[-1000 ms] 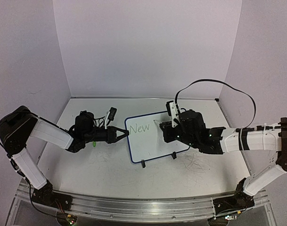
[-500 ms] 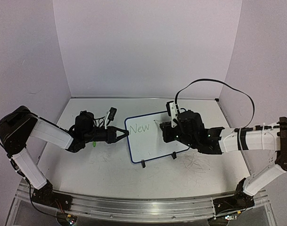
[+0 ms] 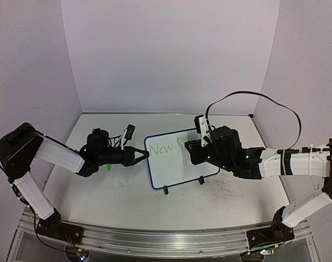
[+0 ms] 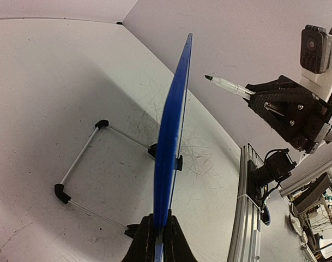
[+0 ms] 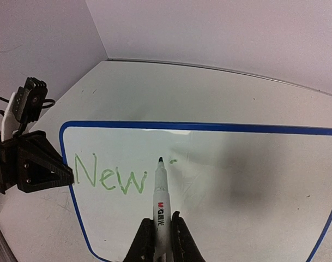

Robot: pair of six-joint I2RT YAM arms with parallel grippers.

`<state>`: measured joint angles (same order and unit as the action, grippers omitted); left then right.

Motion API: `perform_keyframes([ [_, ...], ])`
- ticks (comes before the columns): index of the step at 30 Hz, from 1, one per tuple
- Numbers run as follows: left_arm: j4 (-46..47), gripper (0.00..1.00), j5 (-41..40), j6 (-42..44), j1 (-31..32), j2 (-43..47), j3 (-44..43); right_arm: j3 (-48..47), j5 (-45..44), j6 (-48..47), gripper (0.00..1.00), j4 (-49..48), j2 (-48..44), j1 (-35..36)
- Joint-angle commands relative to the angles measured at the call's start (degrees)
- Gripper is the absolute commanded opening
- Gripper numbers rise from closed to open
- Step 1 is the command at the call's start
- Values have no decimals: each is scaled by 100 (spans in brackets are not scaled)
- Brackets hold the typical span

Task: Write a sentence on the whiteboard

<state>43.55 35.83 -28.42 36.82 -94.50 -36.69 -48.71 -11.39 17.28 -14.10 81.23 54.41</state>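
Near the middle of the bench (image 3: 127, 202), the board (image 3: 179, 166) is leaning on its wire stand (image 4: 81, 164), with two black feet (image 3: 165, 190) showing along its near rim. Your left claw (image 3: 144, 154) is pinching the board's left rim, its jaws closed tight on the blue edge and on nothing else. Your right claw (image 5: 157, 232) is clamping a marker (image 5: 159, 188), jaws closed on the barrel, with the dark tip pointing at the board's face. Seen from the left wrist, that tip is sitting just off the face rather than pressing on it.

Of the sentence (image 3: 162, 148), only the green word "New" is showing, up by the board's far left corner. The marker tip is hovering just right of it, beside a tiny green fleck. Bare white face is stretching away to the right of the word and below it.

From above, your right claw and wrist are covering the board's right rim. Grey scribbles (image 3: 225, 188) are marking the bench just right of the board, under your right arm. A black cable (image 3: 253, 98) is looping high over that arm. A metal rail (image 3: 166, 237) is running along the bench's near edge, carrying both bases.
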Motion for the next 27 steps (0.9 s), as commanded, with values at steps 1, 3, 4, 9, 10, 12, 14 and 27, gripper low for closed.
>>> perform_keyframes([
  [1, -88, 0, 11, 21, 18, 181, -155, -76, 134, 61, 0, -90, 161, 2],
  [3, -92, 0, 9, 21, 17, 200, -158, -81, 49, 80, 0, -65, 173, 0],
  [4, -94, 0, 4, 21, 18, 208, -155, -79, 16, 83, 0, -59, 174, 3],
  [9, -95, 0, 11, 30, 18, 202, -155, -129, -82, 106, 0, 8, 236, -1],
  [10, -98, 0, 11, 30, 18, 197, -155, -129, -94, 114, 0, 11, 241, -2],
  [12, -94, 0, 14, 30, 18, 193, -153, -138, -128, 133, 0, 13, 267, -3],
  [14, -103, 0, 11, 30, 17, 195, -162, -166, -123, 136, 0, 27, 307, -1],
  [27, -123, 0, 12, 40, 19, 222, -161, -162, -601, 285, 0, 162, 245, -4],
])
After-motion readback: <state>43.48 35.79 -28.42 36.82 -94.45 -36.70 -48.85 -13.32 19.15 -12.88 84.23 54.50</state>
